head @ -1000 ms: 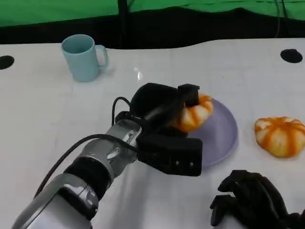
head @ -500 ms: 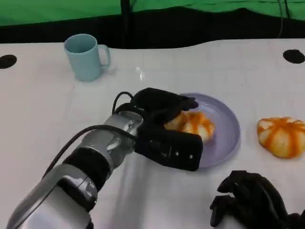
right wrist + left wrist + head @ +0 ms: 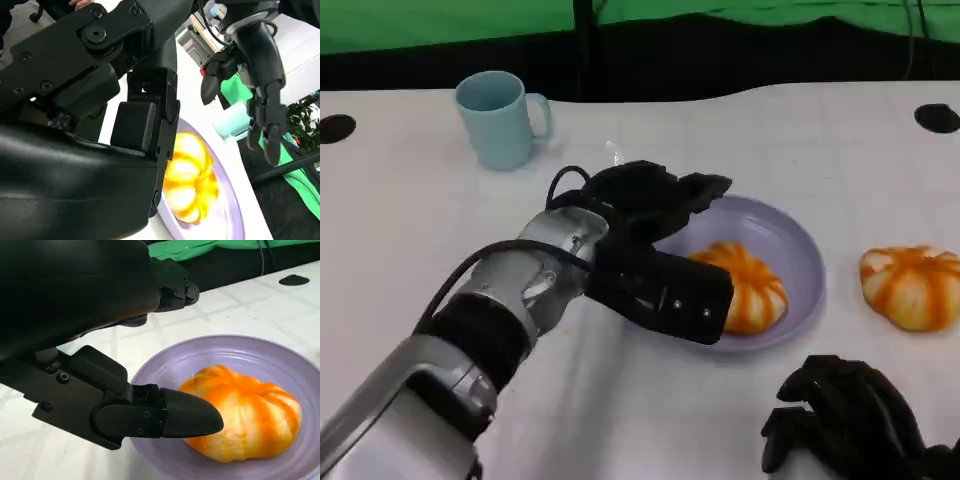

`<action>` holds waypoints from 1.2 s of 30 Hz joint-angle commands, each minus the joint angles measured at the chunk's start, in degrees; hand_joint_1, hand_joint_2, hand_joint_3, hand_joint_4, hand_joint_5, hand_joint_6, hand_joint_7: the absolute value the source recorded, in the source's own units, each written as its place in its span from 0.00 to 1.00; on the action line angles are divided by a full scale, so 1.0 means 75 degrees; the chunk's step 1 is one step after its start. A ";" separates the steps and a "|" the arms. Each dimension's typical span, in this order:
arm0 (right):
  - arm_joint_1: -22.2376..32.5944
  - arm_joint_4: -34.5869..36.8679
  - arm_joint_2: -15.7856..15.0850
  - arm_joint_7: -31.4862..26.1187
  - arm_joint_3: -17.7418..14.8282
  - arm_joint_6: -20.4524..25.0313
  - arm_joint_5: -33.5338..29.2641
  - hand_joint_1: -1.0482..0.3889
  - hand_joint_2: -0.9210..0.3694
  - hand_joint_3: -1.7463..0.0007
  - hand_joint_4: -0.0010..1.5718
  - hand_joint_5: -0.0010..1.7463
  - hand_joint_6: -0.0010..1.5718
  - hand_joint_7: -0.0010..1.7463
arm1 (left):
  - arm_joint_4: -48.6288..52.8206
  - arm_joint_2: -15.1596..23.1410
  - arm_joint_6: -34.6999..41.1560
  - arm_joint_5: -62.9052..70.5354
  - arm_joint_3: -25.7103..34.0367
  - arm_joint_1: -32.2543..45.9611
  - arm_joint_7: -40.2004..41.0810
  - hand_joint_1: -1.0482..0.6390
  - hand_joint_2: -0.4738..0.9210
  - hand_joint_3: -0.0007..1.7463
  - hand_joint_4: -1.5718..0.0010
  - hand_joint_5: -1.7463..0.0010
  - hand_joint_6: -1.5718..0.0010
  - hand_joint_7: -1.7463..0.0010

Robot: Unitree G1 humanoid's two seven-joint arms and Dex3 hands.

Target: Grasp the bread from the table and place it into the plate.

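An orange-striped bread (image 3: 748,286) lies inside the lilac plate (image 3: 800,250), also seen as bread (image 3: 243,412) on the plate (image 3: 210,352) in the left wrist view and as bread (image 3: 192,182) in the right wrist view. My left hand (image 3: 655,235) hovers over the plate's left rim with its fingers apart, holding nothing and clear of the bread. A second bread (image 3: 913,286) lies on the table right of the plate. My right hand (image 3: 845,415) hovers at the front right with fingers curled in.
A light blue mug (image 3: 503,118) stands at the back left. Two dark round holes (image 3: 334,128) (image 3: 936,117) mark the white table's far corners. A black edge and green backdrop (image 3: 440,20) run behind the table.
My left hand has let go of the bread, which now lies in the plate, and has drawn back to the left with fingers spread. The right hand has not moved.
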 commanded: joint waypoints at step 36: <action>0.0154 -0.0294 -0.0055 -0.0051 -0.0046 0.0270 0.0121 0.03 0.15 1.00 0.98 0.46 1.00 0.22 | -0.4029 -0.0438 -0.1063 -0.8693 0.4056 0.6343 -0.3109 0.26 1.00 0.18 0.48 0.00 0.60 0.00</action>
